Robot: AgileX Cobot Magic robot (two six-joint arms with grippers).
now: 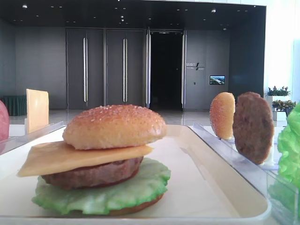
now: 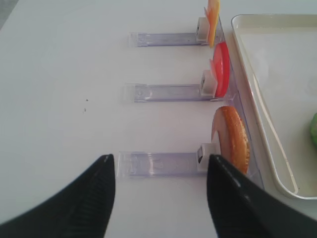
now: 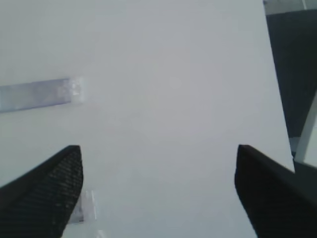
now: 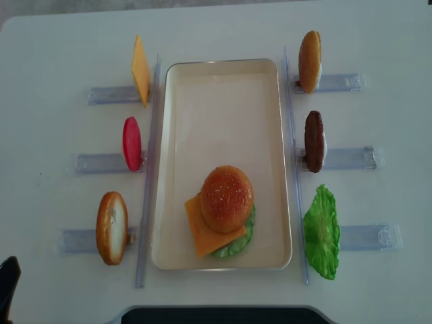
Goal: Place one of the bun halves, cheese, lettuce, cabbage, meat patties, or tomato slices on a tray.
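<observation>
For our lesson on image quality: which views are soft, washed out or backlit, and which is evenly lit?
Low exterior view: bright windows at right bleach the light green wavy lettuce leaf. Right wrist view: soft, flat white, black end effector blurred. Left wrist view: sharper on the round red tomato slice. Overhead view: evenly lit cream rectangular tray.

— What do we have carrying everything?
— We see a white table (image 4: 61,47), and the cream tray (image 4: 223,67) lies flat on its middle, long side running away from us

— And beside the tray?
— We count six clear plastic racks (image 4: 101,163) lying on the tabletop, three along the tray's left side and three along its right, each reaching outward from a long clear rail (image 4: 150,169) just beside the rim

— Anything at the near edge?
— We make out a dark strip (image 4: 223,314) there, too cropped to name
</observation>
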